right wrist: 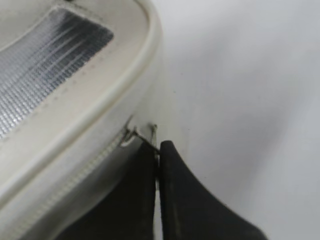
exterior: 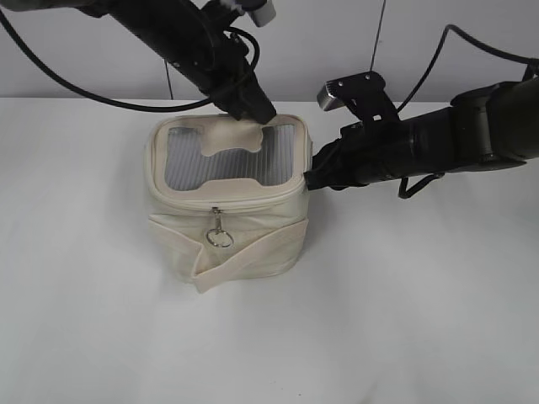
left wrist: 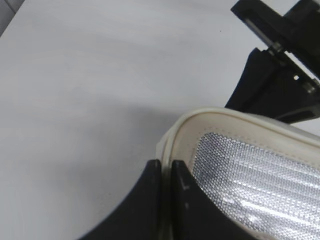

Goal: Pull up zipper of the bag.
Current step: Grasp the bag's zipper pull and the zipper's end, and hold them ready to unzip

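Observation:
The cream boxy bag stands on the white table, its lid showing a grey ribbed window with a bone-shaped patch. The zipper track runs round the lid rim; one silver slider with a ring pull hangs at the front. My left gripper is shut on the lid's back rim. My right gripper is at the bag's right side, shut on the ring pull of the second slider, beside the zipper track.
The white table spreads round the bag. Black cables hang behind both arms. The right arm's wrist shows beyond the lid in the left wrist view.

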You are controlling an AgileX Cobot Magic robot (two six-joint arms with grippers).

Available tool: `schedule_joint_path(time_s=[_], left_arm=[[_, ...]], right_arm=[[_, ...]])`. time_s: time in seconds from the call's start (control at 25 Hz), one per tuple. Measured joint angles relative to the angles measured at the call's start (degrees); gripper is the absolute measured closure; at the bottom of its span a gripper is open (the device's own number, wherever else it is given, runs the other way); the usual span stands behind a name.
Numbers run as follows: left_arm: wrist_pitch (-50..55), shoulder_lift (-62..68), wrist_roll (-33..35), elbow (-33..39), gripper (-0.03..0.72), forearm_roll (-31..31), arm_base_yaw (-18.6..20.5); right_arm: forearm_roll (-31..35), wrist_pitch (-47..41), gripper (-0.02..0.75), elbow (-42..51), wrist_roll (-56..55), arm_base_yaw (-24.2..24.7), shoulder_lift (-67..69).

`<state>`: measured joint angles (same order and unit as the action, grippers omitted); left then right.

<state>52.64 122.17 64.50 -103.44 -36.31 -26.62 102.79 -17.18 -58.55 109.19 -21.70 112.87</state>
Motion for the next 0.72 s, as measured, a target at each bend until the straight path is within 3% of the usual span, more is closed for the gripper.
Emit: schedule_joint_path(time_s=[0.4, 0.72], left_arm=[[-0.1, 0.0, -1.3, 0.0, 0.673, 0.0, 0.0], [-0.2, 0.0, -3.8, 0.0, 0.673, 0.4, -0.1]], right_arm=[[0.5, 1.0, 0.729, 11.1, -1.8, -0.2, -10.1], [1.2, -5.6, 0.729, 19.7, -3.1, -0.2, -16.7]])
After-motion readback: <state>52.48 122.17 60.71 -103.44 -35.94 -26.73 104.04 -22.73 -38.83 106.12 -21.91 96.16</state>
